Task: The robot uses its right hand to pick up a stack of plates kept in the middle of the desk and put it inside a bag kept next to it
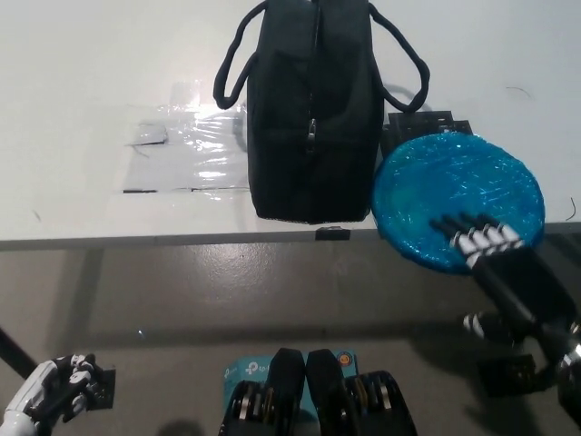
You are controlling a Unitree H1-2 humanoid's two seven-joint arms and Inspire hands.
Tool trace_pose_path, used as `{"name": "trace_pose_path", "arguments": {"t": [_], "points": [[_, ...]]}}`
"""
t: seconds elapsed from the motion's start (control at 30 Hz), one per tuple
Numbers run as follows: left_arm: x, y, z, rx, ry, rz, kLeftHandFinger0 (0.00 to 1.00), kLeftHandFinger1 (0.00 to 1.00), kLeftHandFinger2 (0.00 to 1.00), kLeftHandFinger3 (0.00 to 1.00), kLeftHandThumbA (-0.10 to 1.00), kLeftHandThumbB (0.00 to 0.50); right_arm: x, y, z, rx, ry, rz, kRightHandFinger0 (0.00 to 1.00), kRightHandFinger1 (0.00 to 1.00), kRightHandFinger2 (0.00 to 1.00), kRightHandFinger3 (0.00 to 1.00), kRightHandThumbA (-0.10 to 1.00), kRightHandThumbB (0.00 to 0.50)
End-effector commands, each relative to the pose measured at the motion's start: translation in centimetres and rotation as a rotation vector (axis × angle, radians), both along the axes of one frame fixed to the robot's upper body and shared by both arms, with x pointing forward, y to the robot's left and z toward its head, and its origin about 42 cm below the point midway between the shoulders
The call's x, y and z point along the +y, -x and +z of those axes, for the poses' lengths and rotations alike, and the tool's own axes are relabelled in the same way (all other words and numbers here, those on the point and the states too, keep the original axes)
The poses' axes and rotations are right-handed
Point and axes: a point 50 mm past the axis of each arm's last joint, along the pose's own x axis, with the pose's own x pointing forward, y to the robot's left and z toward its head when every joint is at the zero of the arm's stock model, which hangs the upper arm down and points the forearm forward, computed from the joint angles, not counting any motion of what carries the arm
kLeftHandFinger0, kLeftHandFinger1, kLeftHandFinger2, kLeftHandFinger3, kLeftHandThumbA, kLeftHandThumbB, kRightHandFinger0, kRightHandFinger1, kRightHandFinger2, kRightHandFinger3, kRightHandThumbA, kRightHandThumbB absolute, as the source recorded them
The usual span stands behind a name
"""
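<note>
Left robot hand [54, 392]: low at the near left, resting, fingers curled on nothing.
Right robot hand [486, 247]: fingers stretched out flat, tips hovering over the plates' near rim, holding nothing.
Plates [454, 195]: blue stack overhanging the tabletop [82, 82] edge, just beside the bag.
Bag [313, 113]: black, upright, left of the plates.
</note>
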Motion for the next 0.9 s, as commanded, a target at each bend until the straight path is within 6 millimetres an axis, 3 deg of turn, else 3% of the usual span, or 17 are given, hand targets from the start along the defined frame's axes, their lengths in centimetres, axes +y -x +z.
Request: {"name": "trace_pose_path", "arguments": {"t": [0.0, 0.13, 0.67, 0.87], "points": [[0.9, -0.2, 1.2, -0.052, -0.018, -0.004, 0.02, 0.27, 0.39, 0.37, 0.36, 0.500, -0.6, -1.0, 2.5, -0.097, 0.031, -0.026, 1.00, 1.00, 1.00, 1.00, 1.00, 0.500], [0.9, -0.3, 1.2, -0.048, -0.019, 0.000, 0.02, 0.25, 0.37, 0.35, 0.34, 0.500, -0.5, -0.8, 3.6, -0.130, 0.033, -0.021, 1.00, 1.00, 1.00, 1.00, 1.00, 0.500], [0.8, -0.3, 1.1, -0.050, -0.024, -0.008, 0.02, 0.24, 0.38, 0.36, 0.37, 0.500, 0.2, 0.8, -2.0, 0.003, 0.024, -0.032, 1.00, 1.00, 1.00, 1.00, 1.00, 0.500], [0.6, 0.0, 1.0, -0.046, -0.024, -0.008, 0.03, 0.24, 0.37, 0.36, 0.37, 0.500, -0.4, 0.1, -1.9, -0.004, 0.029, -0.063, 1.00, 1.00, 1.00, 1.00, 1.00, 0.500]]}}
